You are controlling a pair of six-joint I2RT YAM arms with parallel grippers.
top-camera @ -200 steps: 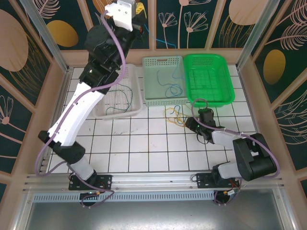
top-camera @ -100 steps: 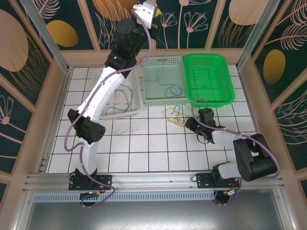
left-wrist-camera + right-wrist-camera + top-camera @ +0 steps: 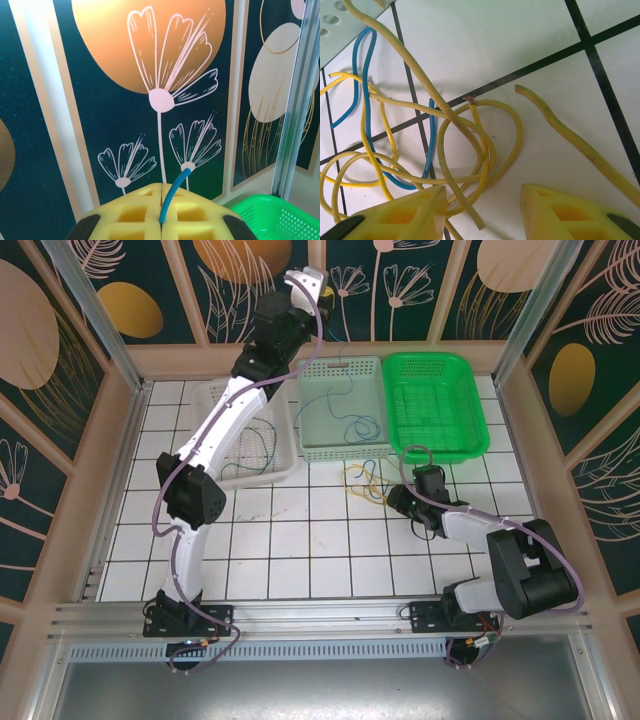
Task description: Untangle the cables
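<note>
Near the table's centre, the right gripper (image 3: 482, 200) hovers low over a tangle (image 3: 362, 480) of yellow cables (image 3: 470, 130) threaded by one blue strand (image 3: 367, 105). Its jaws are half-open and hold nothing, and the yellow loops overlap too much to count. Three baskets line the far edge: a white basket (image 3: 255, 481) holding dark green cables (image 3: 262, 445), a pale teal basket (image 3: 345, 453) and a green basket (image 3: 440, 452). Farthest, the left gripper (image 3: 161, 220), held high, pinches one blue cable (image 3: 172, 197). Judged step: lowering that freed cable into the teal basket. The next move probably calls for releasing it over the teal basket.
</note>
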